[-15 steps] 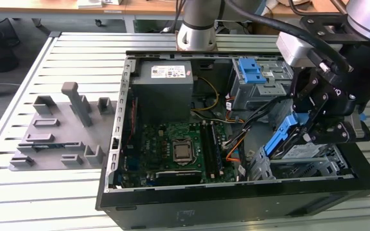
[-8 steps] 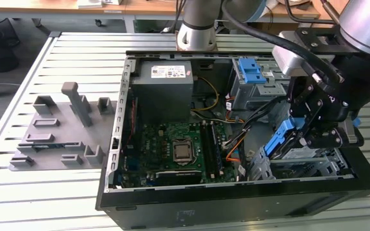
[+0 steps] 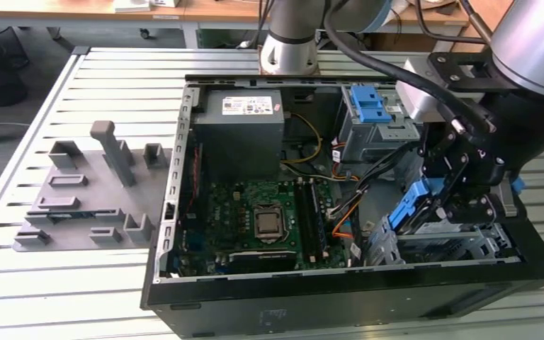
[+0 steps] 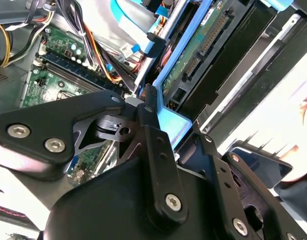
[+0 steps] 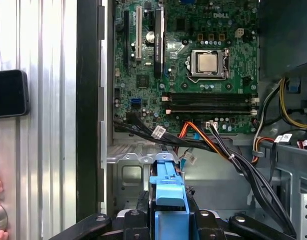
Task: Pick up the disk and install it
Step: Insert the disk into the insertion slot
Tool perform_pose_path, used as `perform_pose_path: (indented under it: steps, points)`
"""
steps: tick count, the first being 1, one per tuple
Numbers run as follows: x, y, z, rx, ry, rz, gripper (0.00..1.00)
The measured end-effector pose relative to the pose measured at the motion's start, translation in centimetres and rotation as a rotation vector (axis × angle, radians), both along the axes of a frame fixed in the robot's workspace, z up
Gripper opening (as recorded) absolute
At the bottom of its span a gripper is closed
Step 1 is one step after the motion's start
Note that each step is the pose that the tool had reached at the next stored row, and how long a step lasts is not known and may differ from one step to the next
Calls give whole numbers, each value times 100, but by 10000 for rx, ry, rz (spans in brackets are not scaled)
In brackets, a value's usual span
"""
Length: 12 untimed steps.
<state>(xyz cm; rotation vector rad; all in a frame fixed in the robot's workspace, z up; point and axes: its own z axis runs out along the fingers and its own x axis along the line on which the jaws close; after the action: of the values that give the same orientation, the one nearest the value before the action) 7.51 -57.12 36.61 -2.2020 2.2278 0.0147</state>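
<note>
Your black metal gripper is clamping its fingers onto the disk, a flat silver-grey hard drive in a blue plastic carrier frame. It is holding the disk steeply tilted over the grey metal drive bay, in the corner of the open black computer case at the exterior view's right, beside the green motherboard.

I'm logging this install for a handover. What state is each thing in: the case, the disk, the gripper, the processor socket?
computer case: open, side panel off.
disk: gripped, standing on edge at the drive cage, not lying flat.
gripper: shut on the disk's blue carrier.
processor socket: uncovered, no cooler on it.
</note>
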Motion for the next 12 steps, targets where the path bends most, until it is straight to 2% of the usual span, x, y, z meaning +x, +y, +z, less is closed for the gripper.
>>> perform_pose_path:
  steps: [12]
  points:
    - [0,-1,-131,-1,0,0,36]
